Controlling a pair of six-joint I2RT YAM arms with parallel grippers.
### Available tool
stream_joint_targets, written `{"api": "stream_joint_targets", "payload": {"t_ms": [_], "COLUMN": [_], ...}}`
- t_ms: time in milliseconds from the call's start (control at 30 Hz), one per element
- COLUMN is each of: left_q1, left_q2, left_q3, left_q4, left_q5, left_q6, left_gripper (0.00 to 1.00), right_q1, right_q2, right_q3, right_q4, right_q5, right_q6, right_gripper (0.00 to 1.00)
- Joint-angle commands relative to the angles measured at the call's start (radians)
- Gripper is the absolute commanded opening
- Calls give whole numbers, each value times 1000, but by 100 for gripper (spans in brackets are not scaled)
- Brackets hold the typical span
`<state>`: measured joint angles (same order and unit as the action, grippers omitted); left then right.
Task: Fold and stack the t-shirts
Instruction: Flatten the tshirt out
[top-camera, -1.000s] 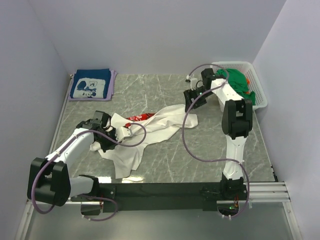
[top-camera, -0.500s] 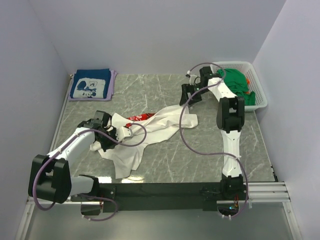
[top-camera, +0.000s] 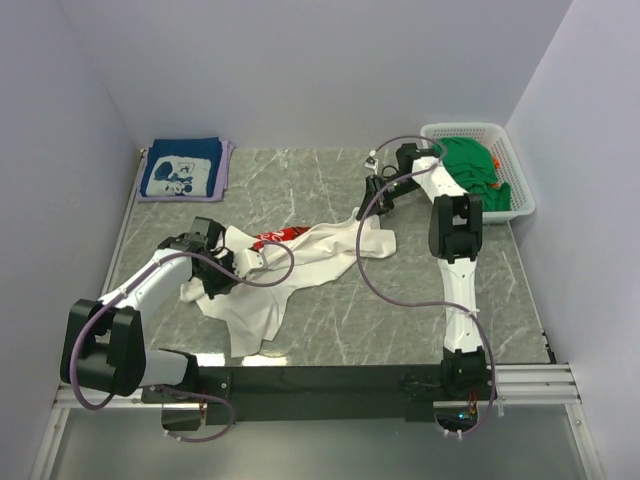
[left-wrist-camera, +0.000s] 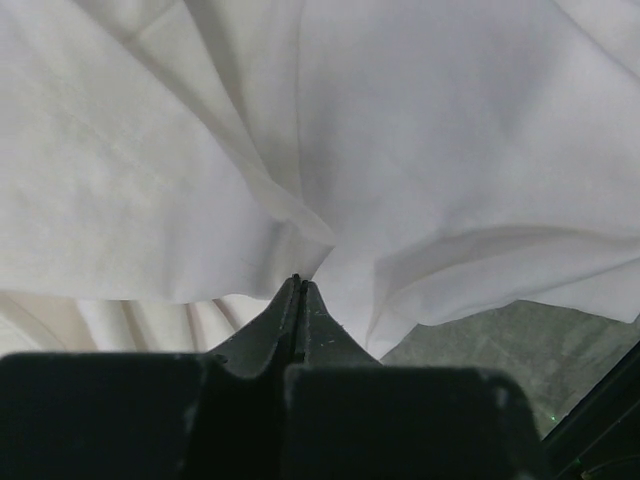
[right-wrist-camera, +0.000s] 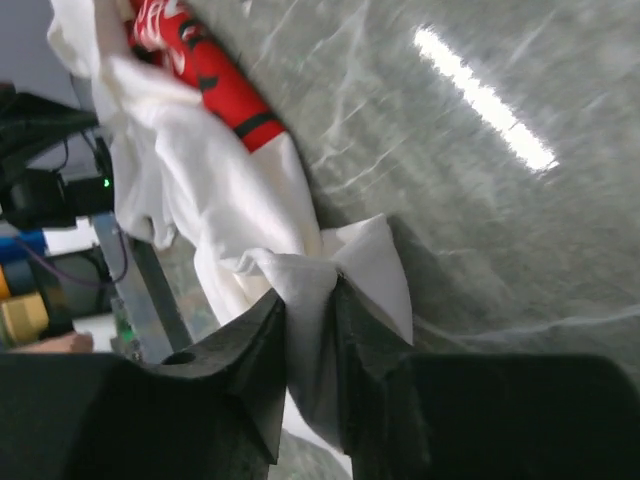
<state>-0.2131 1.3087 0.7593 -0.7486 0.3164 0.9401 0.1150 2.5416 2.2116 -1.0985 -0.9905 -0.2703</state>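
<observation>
The left pincer (left-wrist-camera: 298, 284) is pressed together, its tips pinching a fold of the white t-shirt (top-camera: 330, 240). The right pincer (right-wrist-camera: 310, 292) is clamped on a bunched edge at the opposite end of that shirt. The white t-shirt lies crumpled on the grey marbled tabletop (top-camera: 420, 290), with its red print showing. Beyond it to the left sits a folded navy t-shirt (top-camera: 180, 168). Beyond it to the right, a white lattice basket (top-camera: 512, 170) holds green t-shirts (top-camera: 468, 163).
</observation>
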Motion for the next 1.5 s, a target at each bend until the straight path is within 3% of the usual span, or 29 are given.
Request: {"api": "stream_joint_targets", "payload": {"t_ms": [0,233,333,367,500,733,767,800,900,967,1100,1333,1467], "left_q1": [0,14,17,18,20,20,20,20,20,20,34,69,73], "left_q2": [9,-17,-22,-22,-17,-42,-51,-57,-65,-58,-39,30,34], "left_q3": [64,81,87,90,112,95,91,86,89,95,116,158,163], "left_q4": [6,-11,-28,-37,-84,-140,-132,-124,-113,-112,-100,-123,-117], "left_q5": [32,84,104,113,161,196,188,182,179,181,208,260,251], "left_q6": [-26,-64,-80,-90,-101,-98,-110,-118,-138,-156,-201,-230,-227], "left_gripper": [0,0,0,0,0,1,1,1,5,6,7,11,11], "right_q1": [-1,-2,17,18,49,101,101,100,110,173,340,598,657], "right_q2": [-111,-519,-595,-610,-673,-783,-791,-799,-885,-977,-1073,-1026,-971], "right_q3": [-60,-450,-570,-622,-759,-897,-903,-902,-931,-999,-1131,-1282,-1293], "right_q4": [-161,-34,-3,0,75,106,132,138,238,366,538,745,810], "right_q5": [-62,96,202,222,338,406,424,435,481,564,900,1332,1437], "right_q6": [-198,-329,-386,-401,-449,-497,-482,-462,-393,-315,-245,-195,-187], "right_gripper": [26,33,31,28,0,0,7,27,49,49,49,53,53]}}
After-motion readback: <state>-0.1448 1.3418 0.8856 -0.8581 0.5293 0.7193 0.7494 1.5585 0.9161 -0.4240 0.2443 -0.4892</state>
